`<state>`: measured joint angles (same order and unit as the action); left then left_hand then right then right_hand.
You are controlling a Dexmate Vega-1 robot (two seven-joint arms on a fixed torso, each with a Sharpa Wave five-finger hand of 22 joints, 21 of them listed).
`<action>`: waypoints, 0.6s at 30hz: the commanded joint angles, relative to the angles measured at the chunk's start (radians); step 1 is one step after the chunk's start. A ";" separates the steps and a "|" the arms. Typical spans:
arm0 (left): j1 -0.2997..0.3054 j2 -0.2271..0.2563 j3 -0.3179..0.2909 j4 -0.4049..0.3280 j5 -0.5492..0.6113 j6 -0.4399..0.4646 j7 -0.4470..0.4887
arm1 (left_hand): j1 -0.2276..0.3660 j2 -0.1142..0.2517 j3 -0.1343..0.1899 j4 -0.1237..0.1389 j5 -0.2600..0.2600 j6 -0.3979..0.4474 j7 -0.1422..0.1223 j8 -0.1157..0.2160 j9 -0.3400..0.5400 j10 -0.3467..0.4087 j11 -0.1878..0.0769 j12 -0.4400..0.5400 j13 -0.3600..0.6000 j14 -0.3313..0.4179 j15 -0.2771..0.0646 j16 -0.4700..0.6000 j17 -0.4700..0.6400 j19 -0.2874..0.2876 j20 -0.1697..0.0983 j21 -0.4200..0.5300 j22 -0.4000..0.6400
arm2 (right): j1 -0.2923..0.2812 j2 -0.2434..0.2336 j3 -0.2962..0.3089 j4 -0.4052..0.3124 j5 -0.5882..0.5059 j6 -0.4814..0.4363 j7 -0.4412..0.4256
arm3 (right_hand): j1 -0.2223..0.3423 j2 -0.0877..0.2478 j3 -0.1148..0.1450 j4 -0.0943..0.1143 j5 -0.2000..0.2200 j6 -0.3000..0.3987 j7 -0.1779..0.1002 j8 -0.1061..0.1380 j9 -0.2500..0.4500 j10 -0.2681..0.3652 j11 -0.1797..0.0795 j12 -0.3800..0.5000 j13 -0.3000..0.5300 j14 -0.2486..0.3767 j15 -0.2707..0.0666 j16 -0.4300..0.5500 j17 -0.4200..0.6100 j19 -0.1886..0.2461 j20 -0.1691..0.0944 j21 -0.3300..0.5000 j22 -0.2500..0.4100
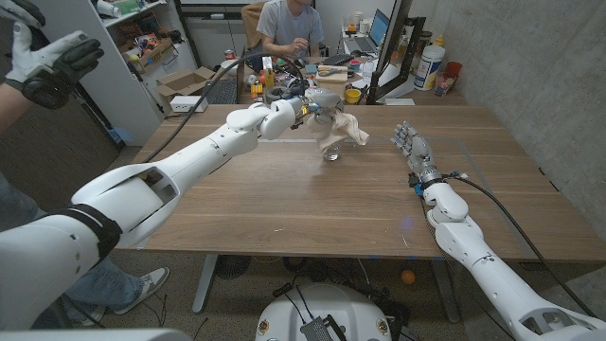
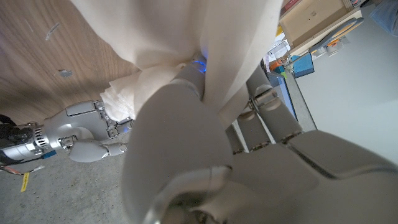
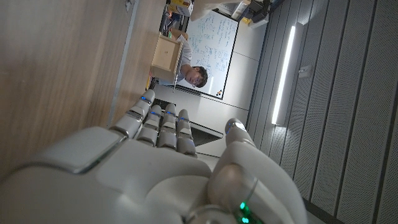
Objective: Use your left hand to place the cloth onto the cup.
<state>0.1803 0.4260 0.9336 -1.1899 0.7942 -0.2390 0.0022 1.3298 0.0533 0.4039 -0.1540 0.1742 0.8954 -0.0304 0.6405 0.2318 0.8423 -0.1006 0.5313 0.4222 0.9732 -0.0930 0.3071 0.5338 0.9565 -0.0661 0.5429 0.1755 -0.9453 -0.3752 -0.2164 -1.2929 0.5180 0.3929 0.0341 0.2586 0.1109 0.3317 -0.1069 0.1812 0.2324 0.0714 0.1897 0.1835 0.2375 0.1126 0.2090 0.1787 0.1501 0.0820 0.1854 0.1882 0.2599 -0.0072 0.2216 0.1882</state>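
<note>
Left hand (image 1: 301,106) raised above the table's (image 1: 284,208) far middle, fingers pinching one cloth (image 1: 341,131), which hangs bunched from the grip. Directly beneath the cloth, one small clear cup (image 1: 330,156), partly hidden; contact between cloth and cup cannot be told. Broad bare wood on the near side and toward both side edges. Right hand (image 1: 413,150) well apart to the right, near that edge, fingers straight and together, holding nothing, turned on its edge above the wood. One wooden table, grain plain. Behind the far edge, one seated person (image 1: 292,28) at a cluttered desk; shelving at far left.
</note>
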 commanded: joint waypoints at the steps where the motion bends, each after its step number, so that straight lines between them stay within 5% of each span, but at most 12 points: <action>1: -0.029 -0.027 0.041 0.057 -0.013 -0.003 0.001 | 0.016 0.023 0.017 0.019 0.006 0.052 0.038 0.009 0.001 0.052 -0.046 -0.002 0.201 0.066 -0.100 -0.003 0.006 -0.011 -0.002 -0.005 0.002 | 0.013 0.006 0.005 0.026 0.007 0.011 0.014 | 0.010 0.000 0.005 0.003 0.004 0.005 0.001 0.005 0.002 0.008 -0.001 -0.001 0.003 0.007 -0.003 0.005 0.003 0.008 0.002 -0.003 0.006; 18: 0.023 -0.004 0.039 0.002 -0.037 0.051 -0.043 | 0.019 0.023 0.015 0.017 0.007 0.052 0.039 0.011 -0.002 0.053 -0.039 -0.010 0.204 0.058 -0.097 -0.017 0.016 -0.022 0.003 -0.010 0.002 | 0.041 0.020 -0.004 0.069 0.014 0.018 0.055 | 0.010 0.000 0.005 0.003 0.004 0.006 0.001 0.005 0.002 0.008 -0.002 -0.001 0.003 0.008 -0.003 0.005 0.003 0.009 0.002 -0.003 0.006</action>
<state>0.1777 0.4115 0.9695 -1.1635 0.7691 -0.2184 -0.0135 1.3297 0.0534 0.4040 -0.1540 0.1741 0.8988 -0.0338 0.6459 0.2295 0.8502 -0.1030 0.5204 0.4463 0.9766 -0.0965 0.2935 0.5443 0.9404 -0.0605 0.5360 0.1755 -0.9218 -0.3641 -0.2143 -1.2527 0.5276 0.4065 0.0639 0.2586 0.1109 0.3318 -0.1069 0.1813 0.2323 0.0714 0.1897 0.1835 0.2375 0.1126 0.2090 0.1787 0.1501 0.0820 0.1854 0.1883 0.2599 -0.0072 0.2216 0.1882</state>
